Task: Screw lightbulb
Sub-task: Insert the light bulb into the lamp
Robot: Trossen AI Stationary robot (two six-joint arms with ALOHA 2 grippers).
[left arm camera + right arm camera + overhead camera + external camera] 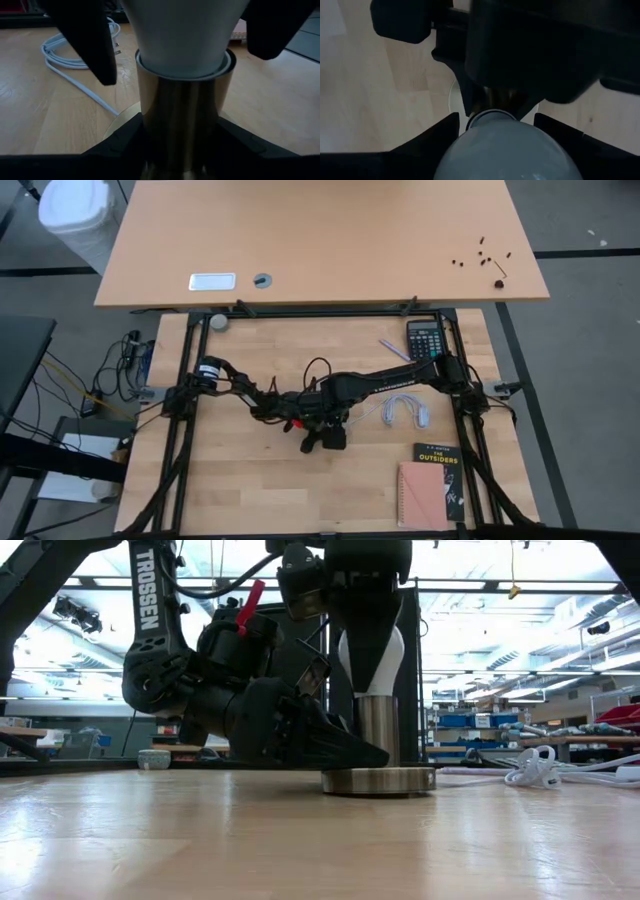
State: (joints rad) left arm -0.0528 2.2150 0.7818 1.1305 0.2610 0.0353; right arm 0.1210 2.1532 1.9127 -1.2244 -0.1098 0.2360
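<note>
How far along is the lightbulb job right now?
Done: the lightbulb stands upright in the metal socket, its base out of sight inside the collar. In hand: the left gripper is clamped on the socket's stem, and the right gripper sits over the bulb from above, its fingers either side of the glass. Left: whether it is fully tightened can't be seen; probably more turns, then letting go.

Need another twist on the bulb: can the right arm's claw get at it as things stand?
Probably yes. The right claw hangs straight above the lightbulb, fingers either side of it; the left claw grips the socket lower down, clear of the bulb.
</note>
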